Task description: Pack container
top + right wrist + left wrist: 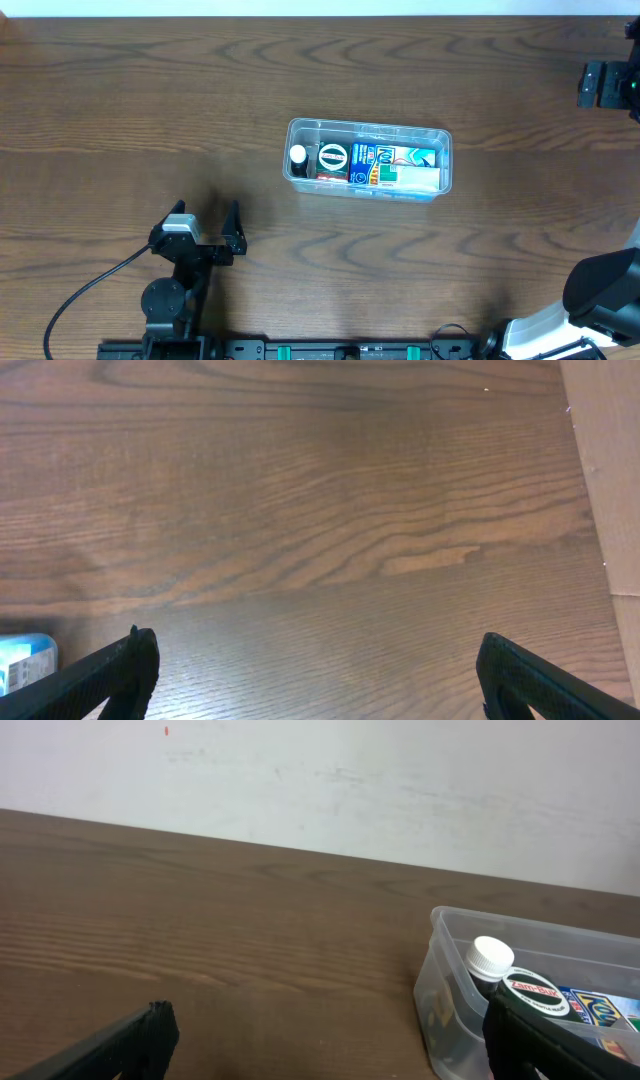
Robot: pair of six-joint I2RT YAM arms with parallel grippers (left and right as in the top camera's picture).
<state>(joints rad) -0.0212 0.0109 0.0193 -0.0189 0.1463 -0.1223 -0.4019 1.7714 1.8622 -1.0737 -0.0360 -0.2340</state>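
The left arm is sitting low at the near-left part of the table (pixel 120 100), folded over its base, with a black cable (pixel 90 285) looping away from it. The left gripper (pixel 207 218) is pointing toward the far side, jaws spread wide and gripping nothing. From its wrist camera, the two dark fingers (pixel 120 1045) are showing at the lower corners with bare wood between them.

The right arm is reaching up the right edge of the table, mostly out of the overhead view. The right gripper (pixel 318 655) is hanging over bare wood near the far-right corner, jaws also spread wide and empty.

The container (pixel 368 123) is lying in the middle of the table, long side running left to right, well apart from both grippers. It is sitting ahead and to the right of the left gripper. Inside it, a bottle with a white cap (pixel 298 155) is standing at the left end, a black round lid (pixel 331 157) is sitting just beside it, and a blue box (pixel 368 163) and a pale packet (pixel 415 178) are filling the rest.

A pale wall (pixel 300 770) is standing behind the table's far edge.
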